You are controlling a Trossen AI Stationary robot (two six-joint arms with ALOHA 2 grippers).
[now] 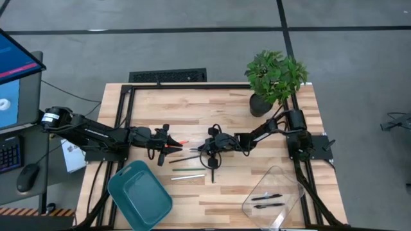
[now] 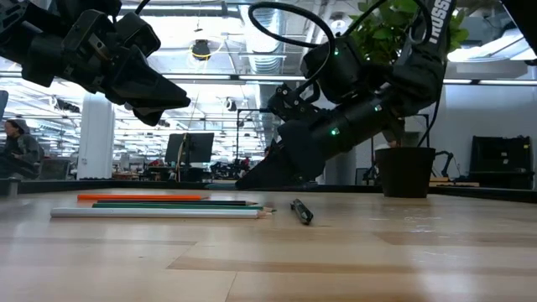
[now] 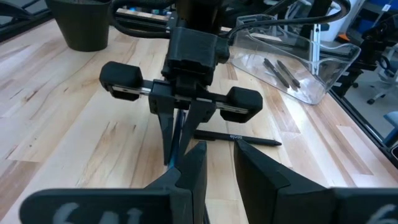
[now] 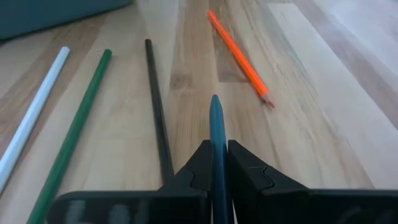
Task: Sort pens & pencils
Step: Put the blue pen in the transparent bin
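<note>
Right gripper (image 4: 217, 167) jaws pinch a bluish pen (image 4: 216, 134) above the table (image 1: 225, 102); left gripper (image 3: 219, 165) jaws ajar, empty.

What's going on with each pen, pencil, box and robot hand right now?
Right tool: shut on the blue pen, above the table.
Left tool: fingers slightly apart, holding nothing, raised.
Orange pencil, green pencil, white pencil, dark pencil: lying flat on the table.
Black pen: lying loose on the table.
Clear bin: holds two pens.
Teal bin: nothing visible inside.
</note>
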